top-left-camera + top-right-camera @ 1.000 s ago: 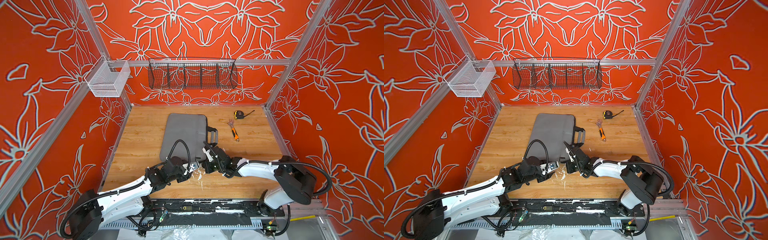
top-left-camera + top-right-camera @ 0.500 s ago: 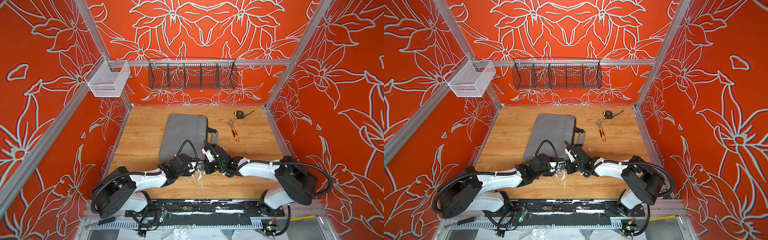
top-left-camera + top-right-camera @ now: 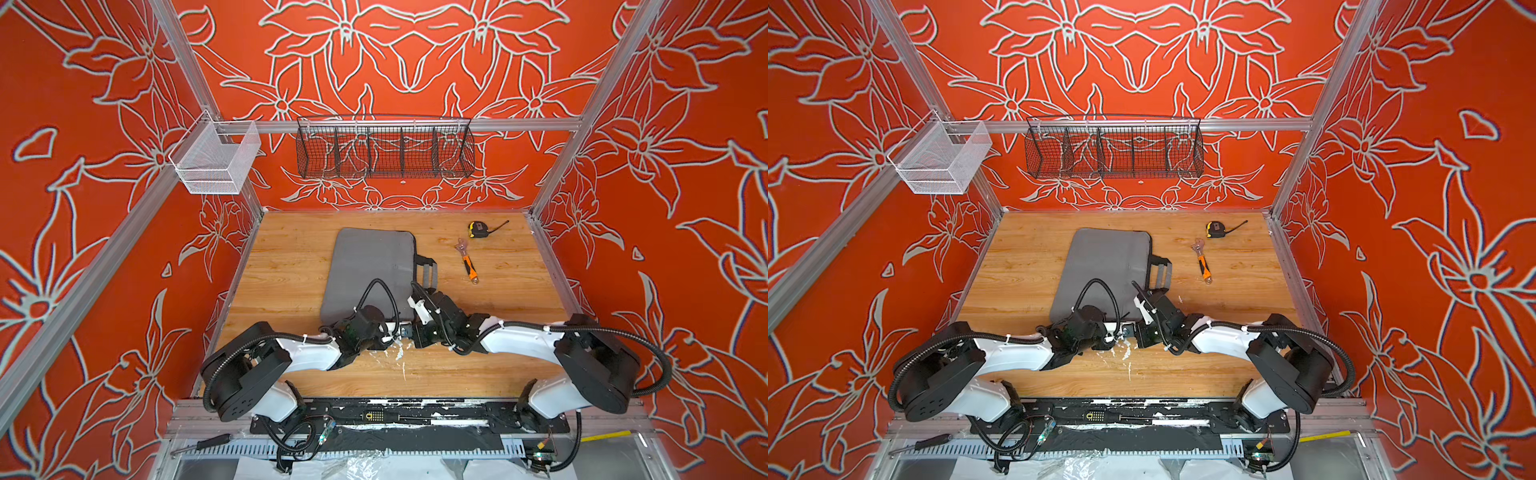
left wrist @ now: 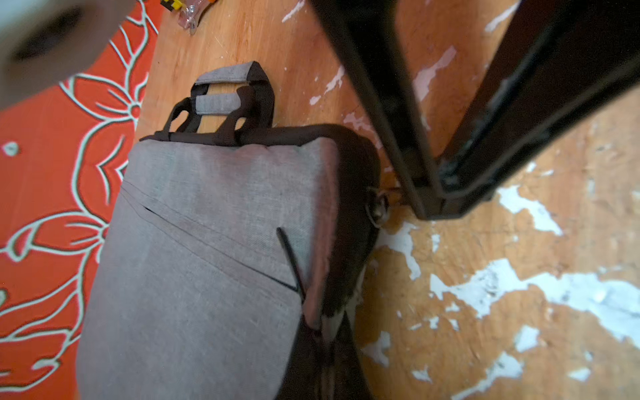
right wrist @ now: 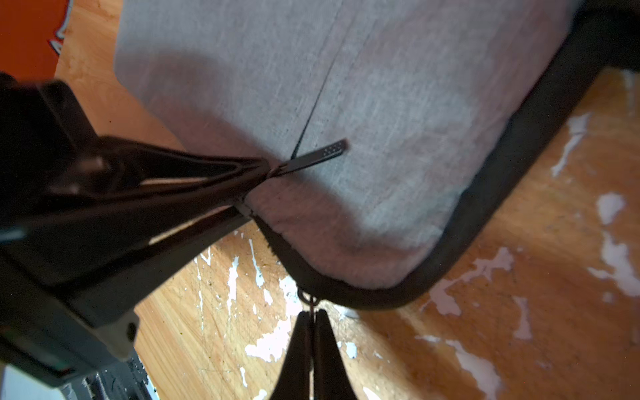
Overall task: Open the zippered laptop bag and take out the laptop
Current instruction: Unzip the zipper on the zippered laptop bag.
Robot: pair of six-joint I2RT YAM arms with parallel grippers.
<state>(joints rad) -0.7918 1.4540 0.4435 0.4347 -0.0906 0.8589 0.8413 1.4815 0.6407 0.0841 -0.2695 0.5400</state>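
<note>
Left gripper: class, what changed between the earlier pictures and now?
The left gripper moved to the near edge of the zippered laptop bag and shut on it. The right gripper stayed shut on the corner zipper pull; bag, wrench and tape measure stayed put.

The bag [image 3: 370,266] is grey with seemingly black edging [image 5: 519,166], walls [image 3: 395,62] orange-red floral

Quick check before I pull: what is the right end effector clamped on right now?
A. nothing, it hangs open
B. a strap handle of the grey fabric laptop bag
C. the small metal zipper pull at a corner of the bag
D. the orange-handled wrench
C: in the right wrist view the right end effector is shut on the small metal zipper pull, which hangs off the dark edging at a rounded corner of the grey fabric zippered laptop bag.
</note>
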